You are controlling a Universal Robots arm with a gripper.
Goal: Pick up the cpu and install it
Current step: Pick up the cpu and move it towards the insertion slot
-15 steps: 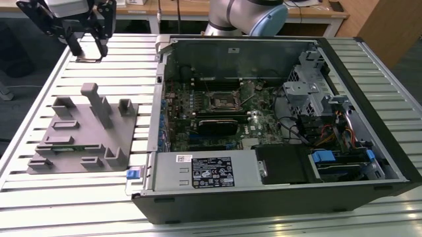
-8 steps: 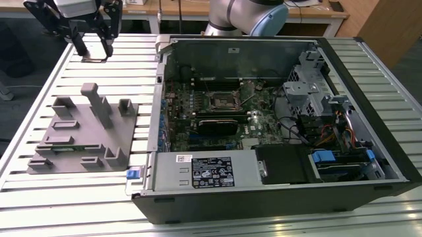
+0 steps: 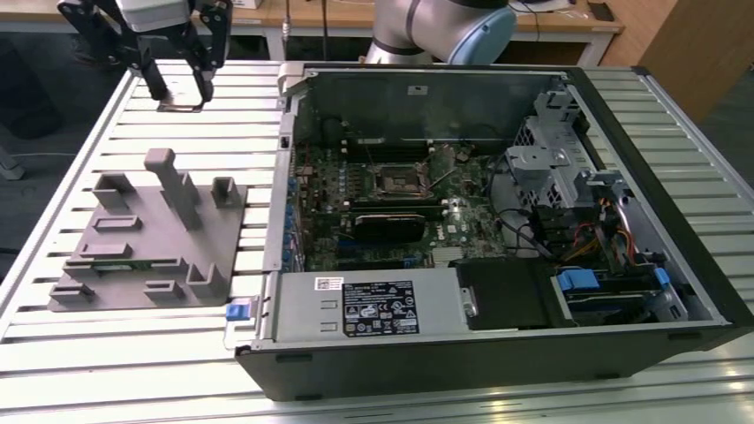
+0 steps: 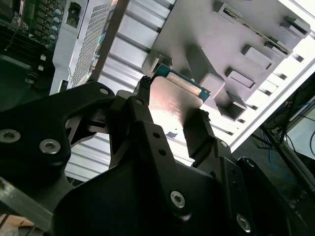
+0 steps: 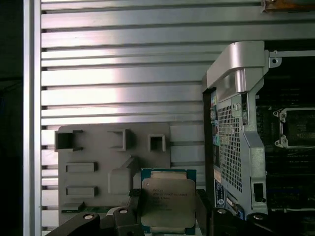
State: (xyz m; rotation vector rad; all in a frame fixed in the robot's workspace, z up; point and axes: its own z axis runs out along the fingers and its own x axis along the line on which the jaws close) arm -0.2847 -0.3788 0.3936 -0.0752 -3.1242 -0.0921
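1. The black two-finger gripper [image 3: 179, 95] is clamped on the small, flat, square, silvery-topped cpu [image 5: 167, 204], with one finger on each opposite edge.
2. The cpu is held above the slatted aluminium table [image 3: 118, 389], near the grey moulded fixture [image 3: 130, 265] and outside the open black computer case [image 3: 471, 362].

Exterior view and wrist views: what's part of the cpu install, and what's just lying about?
Job in hand:
- cpu, gripped in the gripper
- dark square socket inside the computer case

Lying about:
- grey fixture on the slatted table
- black block beside the socket
- labelled silver box
- drive cage
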